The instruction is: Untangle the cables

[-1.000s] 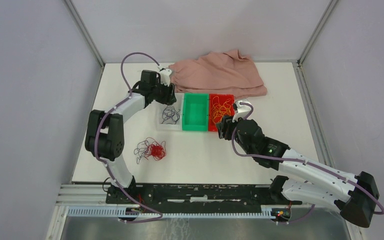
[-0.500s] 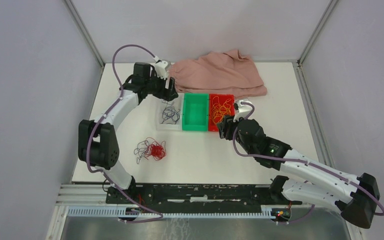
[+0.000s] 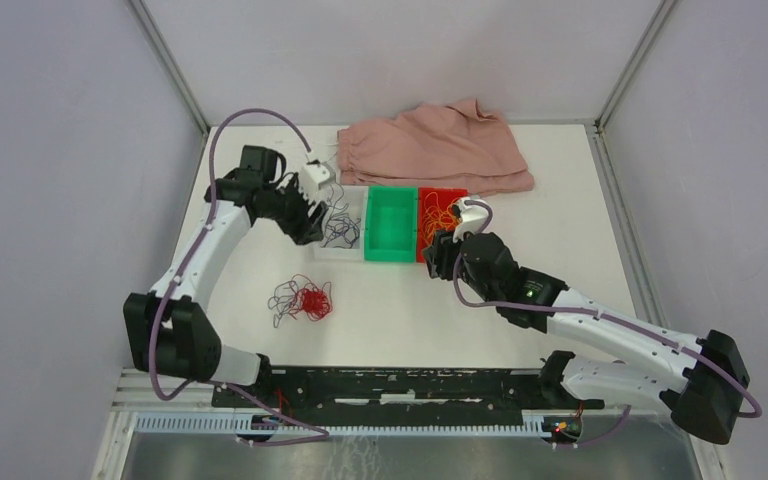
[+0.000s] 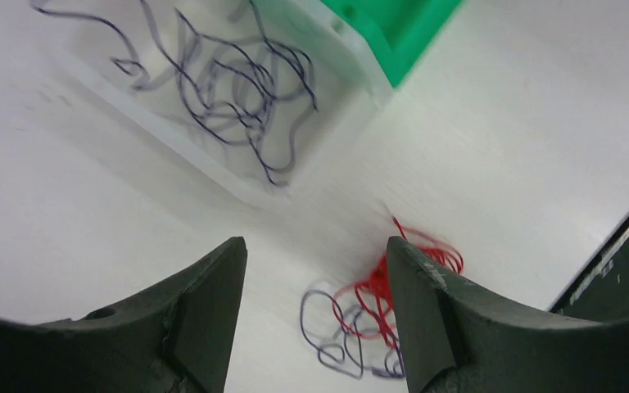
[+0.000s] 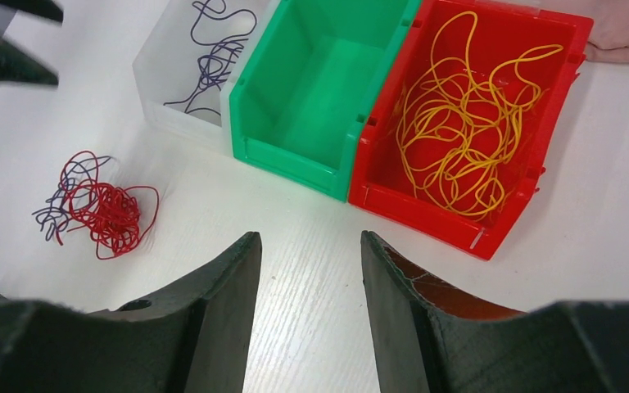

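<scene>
A red cable (image 3: 312, 300) lies bunched on the table, tangled with a dark purple cable (image 3: 282, 298); the wrist views show the same red cable (image 5: 108, 210) (image 4: 393, 282) and purple loops (image 4: 340, 332). More purple cable (image 3: 340, 228) (image 5: 215, 56) lies in the clear bin (image 3: 322, 248). The yellow cable (image 3: 444, 212) (image 5: 457, 127) fills the red bin (image 3: 422, 250). My left gripper (image 3: 308, 224) (image 4: 315, 246) hangs open and empty beside the clear bin's left edge. Just in front of the red bin, my right gripper (image 3: 436, 256) (image 5: 309, 239) is open and empty.
An empty green bin (image 3: 372, 250) (image 5: 291, 160) sits between the clear bin and the red bin. A pink cloth (image 3: 430, 150) lies at the back of the table. The black rail (image 3: 400, 385) with the arm bases runs along the near edge.
My left arm has swung away from the cloth, left and nearer, to the clear bin's left side, its jaws opening wider. My right gripper has shifted slightly left.
</scene>
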You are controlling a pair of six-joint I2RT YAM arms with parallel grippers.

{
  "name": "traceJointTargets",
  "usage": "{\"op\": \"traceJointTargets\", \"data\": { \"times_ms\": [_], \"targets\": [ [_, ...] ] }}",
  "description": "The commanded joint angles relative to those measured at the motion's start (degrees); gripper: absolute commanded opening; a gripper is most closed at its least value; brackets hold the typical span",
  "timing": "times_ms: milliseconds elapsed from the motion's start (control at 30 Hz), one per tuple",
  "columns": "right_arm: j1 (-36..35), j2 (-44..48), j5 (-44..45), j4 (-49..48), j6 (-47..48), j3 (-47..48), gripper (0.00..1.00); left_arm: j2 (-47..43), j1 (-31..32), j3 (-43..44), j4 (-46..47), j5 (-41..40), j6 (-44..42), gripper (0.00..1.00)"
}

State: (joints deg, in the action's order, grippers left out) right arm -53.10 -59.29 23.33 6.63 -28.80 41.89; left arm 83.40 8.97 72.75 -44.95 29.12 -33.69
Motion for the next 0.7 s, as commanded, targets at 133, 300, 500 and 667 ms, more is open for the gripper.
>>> {"op": "traceJointTargets", "data": {
  "times_ms": [133,300,500,667],
  "targets": [
    [0.25,1.33,-2.24,-2.83,-1.69,1.72,0.54,-8.11,-4.85,-12.39,-21.12,1.90,-30.95,0.71],
    [0.25,3.16,-2.24,-1.85,-1.79,1.44,0.54,-10.10,-7.48,-21.32,-18.63,-2.03,-39.24,0.71],
    [0.21,3.98,-2.21,-1.11,-1.84,1.43,0.54,-11.46,-7.66,-27.04,-10.59,-2.55,-37.47,0.61],
    [0.24,3.88,-2.42,-1.09,-1.88,1.69,0.53,-12.20,-7.65,-28.95,-8.34,-5.92,-40.34,0.38]
  ]
}}
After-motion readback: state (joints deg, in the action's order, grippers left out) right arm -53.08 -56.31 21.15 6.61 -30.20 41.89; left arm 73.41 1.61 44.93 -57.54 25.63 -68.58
